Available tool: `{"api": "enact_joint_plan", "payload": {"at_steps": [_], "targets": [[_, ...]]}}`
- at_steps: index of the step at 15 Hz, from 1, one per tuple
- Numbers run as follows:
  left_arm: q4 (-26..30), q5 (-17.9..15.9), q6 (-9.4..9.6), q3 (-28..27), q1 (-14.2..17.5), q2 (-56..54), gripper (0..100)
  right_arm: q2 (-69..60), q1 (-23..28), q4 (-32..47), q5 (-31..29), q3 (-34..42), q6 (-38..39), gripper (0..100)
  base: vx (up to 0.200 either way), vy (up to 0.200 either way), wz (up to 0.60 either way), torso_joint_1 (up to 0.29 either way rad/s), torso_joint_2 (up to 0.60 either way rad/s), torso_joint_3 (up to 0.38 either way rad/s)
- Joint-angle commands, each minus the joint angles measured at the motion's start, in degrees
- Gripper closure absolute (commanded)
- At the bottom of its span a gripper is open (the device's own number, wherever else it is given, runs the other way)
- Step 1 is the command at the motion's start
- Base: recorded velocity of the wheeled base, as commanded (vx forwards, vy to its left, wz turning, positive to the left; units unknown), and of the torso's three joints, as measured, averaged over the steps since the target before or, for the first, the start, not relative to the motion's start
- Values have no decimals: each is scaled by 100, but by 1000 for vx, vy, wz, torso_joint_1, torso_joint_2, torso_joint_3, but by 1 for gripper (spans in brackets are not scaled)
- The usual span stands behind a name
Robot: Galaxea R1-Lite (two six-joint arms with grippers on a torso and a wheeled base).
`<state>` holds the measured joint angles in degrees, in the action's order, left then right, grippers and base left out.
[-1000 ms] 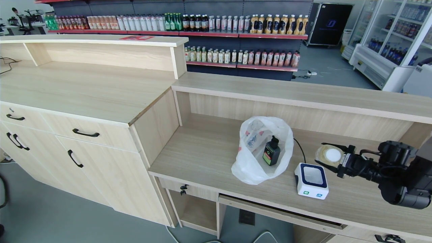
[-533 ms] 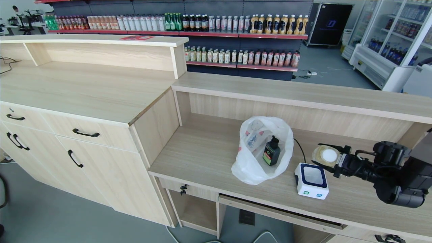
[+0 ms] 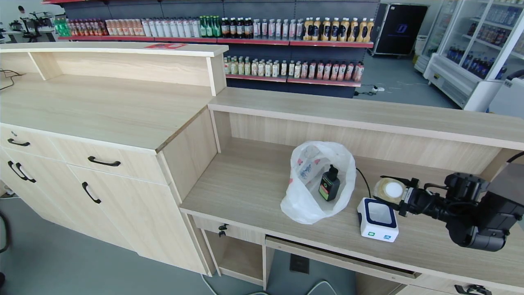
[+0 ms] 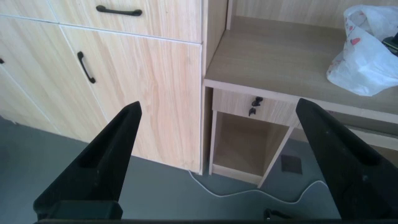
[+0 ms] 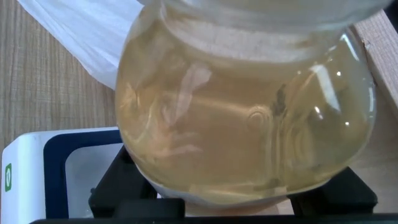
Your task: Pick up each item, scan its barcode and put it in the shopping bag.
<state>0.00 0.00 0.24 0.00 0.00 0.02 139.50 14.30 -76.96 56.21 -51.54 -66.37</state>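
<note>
**Head view.** The right claw (image 3: 387, 189) is clamped on a clear round jar (image 3: 394, 190) with a white lid and pale yellow contents, one finger on each side of the body. The jar is held just past the far edge of the white box scanner (image 3: 377, 219) with a dark blue window frame, which stands on the light wooden tabletop (image 3: 249, 184). Just beside the scanner, on its left, the white plastic shopping bag (image 3: 301, 205) stands open on the tabletop. Inside it is a dark pump bottle (image 3: 329, 186) with a green and red label, upright. A black cable (image 3: 363, 178) runs along the tabletop behind the bag.

**Left wrist view.** The left claw (image 4: 217, 106) has its two black fingers wide apart and grips nothing. It hangs over the grey floor (image 4: 161, 193) in front of the light wooden cabinet doors (image 4: 149, 93) with black handles. The shopping bag (image 4: 367, 59) lies well apart from it on the tabletop (image 4: 280, 56).

**Right wrist view.** The jar (image 5: 249, 106) sits between the black fingers (image 5: 124, 193). The scanner (image 5: 56, 177) and the shopping bag (image 5: 87, 28) are behind it.
</note>
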Motion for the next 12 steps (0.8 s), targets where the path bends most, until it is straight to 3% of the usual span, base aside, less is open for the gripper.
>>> {"api": "enact_joint_plan", "payload": {"at_steps": [1,12], "targets": [[0,0,2,0,0,-2,0,51,-50,-3,4,-58,18,100,0,0,0,0,0,0],[0,0,2,0,0,-2,0,130,-164,-3,4,-172,89,100,0,0,0,0,0,0]]}}
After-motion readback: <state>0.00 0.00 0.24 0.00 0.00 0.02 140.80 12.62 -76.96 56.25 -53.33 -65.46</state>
